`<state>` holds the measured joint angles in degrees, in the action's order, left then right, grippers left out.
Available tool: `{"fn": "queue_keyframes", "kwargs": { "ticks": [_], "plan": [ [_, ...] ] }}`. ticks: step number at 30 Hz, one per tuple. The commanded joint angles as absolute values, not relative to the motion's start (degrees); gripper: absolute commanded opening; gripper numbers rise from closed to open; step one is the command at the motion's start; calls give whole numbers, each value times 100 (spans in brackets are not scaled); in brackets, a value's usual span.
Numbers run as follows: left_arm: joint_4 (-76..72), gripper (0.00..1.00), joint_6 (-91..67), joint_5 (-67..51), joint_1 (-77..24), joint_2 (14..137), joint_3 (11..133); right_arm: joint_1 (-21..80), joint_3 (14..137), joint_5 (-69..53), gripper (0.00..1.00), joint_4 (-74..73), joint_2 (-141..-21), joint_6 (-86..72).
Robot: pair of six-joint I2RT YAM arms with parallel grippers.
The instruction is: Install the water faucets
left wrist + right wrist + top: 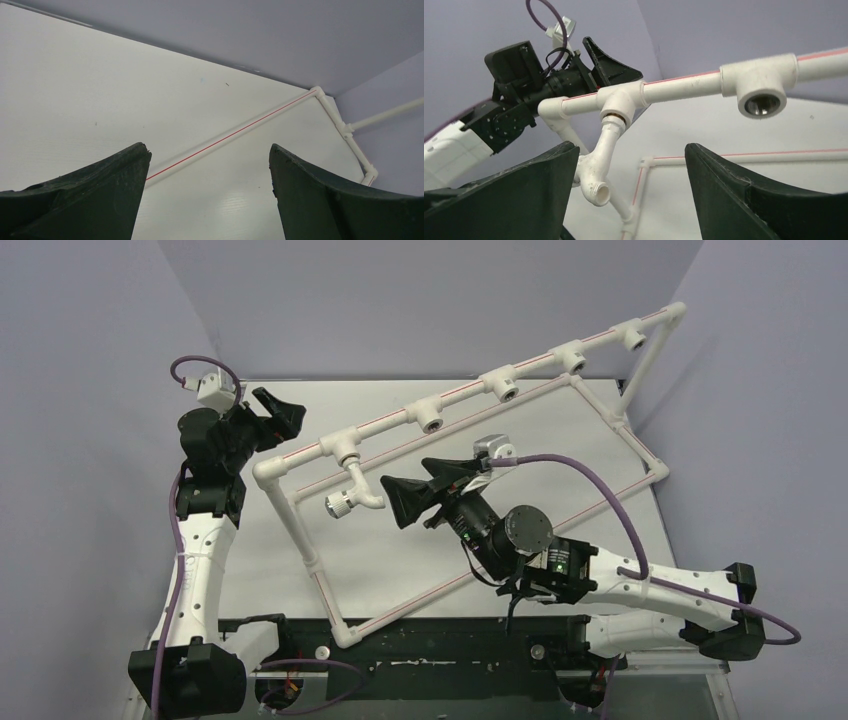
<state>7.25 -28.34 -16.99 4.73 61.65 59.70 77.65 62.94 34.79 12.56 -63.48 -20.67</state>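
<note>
Faucet (352,490) hanging from the leftmost socket (347,448) of the pipe frame (300,530).
Right pincer (408,492) stands wide just beside it, gripping nothing; left pincer (282,412) wide too, raised near the frame's left corner.

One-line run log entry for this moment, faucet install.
faucet in end tee socket | right gripper open near faucet | left gripper open, empty | other four sockets empty

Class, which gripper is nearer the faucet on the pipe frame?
Right. The right gripper sits beside the faucet; the left gripper hangs beyond a corner of the pipe frame.
</note>
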Motion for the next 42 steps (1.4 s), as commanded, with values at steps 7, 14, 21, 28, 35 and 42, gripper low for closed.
{"fn": "queue_keyframes", "kwargs": {
  "ticks": [7,14,21,28,35,42],
  "plan": [
    [404,87,-2874,-1764,510,6161,6073,7741,7202,1583,77,497,-6199,2024],
    [404,87,-2876,-1773,510,6178,6077,7842,7081,517,81,72,-6107,4381],
    [400,87,-2887,-1811,510,6215,6078,8307,7143,1117,83,-158,-6296,5754],
    [405,86,-2897,-1793,509,6215,6074,8648,7236,1801,84,-377,-6771,6677],
    [401,87,-2900,-1810,509,6214,6079,8684,6665,2910,83,1012,-7302,8333],
    [402,87,-2900,-1811,510,6205,6074,8607,6691,3155,78,1567,-7760,8893]
  ]
}}
